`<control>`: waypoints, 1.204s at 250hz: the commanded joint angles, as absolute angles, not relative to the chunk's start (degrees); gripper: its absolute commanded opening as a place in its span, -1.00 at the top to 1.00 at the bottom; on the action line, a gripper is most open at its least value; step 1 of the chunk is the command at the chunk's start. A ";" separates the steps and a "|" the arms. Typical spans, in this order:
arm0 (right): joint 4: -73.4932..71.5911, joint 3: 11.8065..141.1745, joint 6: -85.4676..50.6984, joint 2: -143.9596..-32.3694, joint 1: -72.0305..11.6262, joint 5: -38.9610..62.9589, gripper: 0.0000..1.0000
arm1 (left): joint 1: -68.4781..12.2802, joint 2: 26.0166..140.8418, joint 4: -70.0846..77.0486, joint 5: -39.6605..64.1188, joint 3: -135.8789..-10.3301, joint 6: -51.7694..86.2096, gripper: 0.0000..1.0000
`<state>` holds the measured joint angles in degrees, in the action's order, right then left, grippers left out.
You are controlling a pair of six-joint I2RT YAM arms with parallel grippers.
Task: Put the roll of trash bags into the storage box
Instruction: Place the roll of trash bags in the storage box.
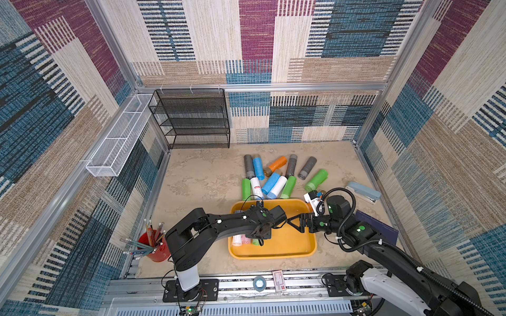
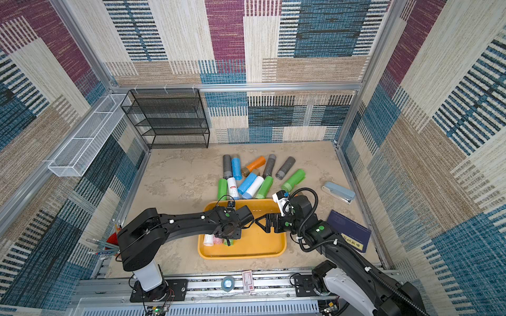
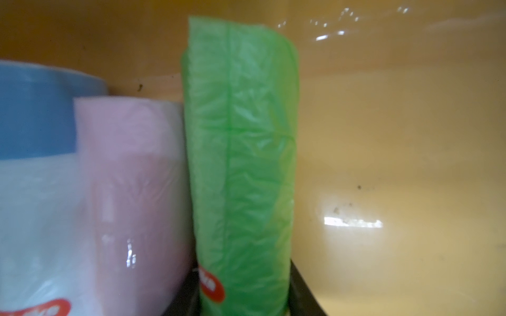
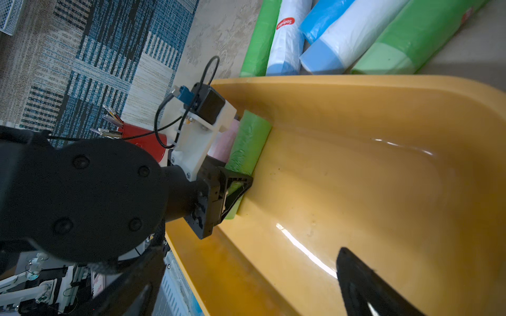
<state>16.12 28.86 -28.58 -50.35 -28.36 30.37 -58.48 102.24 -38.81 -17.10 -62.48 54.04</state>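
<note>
Both top views look steeply down from high above the near edge of the table (image 1: 197, 175) (image 2: 178, 175). They stand far enough back to take in the storage box (image 1: 290, 243) (image 2: 260, 246) and three patterned walls (image 1: 246, 41) (image 2: 219, 41), and share nearly the whole scene with a small sideways shift. The left wrist view sits very near, low inside the storage box (image 3: 383, 136), facing along a green roll (image 3: 241, 164) toward the box wall. The right wrist view looks from low over the storage box (image 4: 356, 164) across to the left arm (image 4: 82, 197), and the two share that green roll (image 4: 247, 142) and the box interior.
</note>
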 commanded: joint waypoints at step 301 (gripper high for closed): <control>14.90 30.10 -28.48 -50.98 -28.44 30.39 -0.99 | -58.36 98.44 -42.94 -18.37 -63.07 53.62 0.04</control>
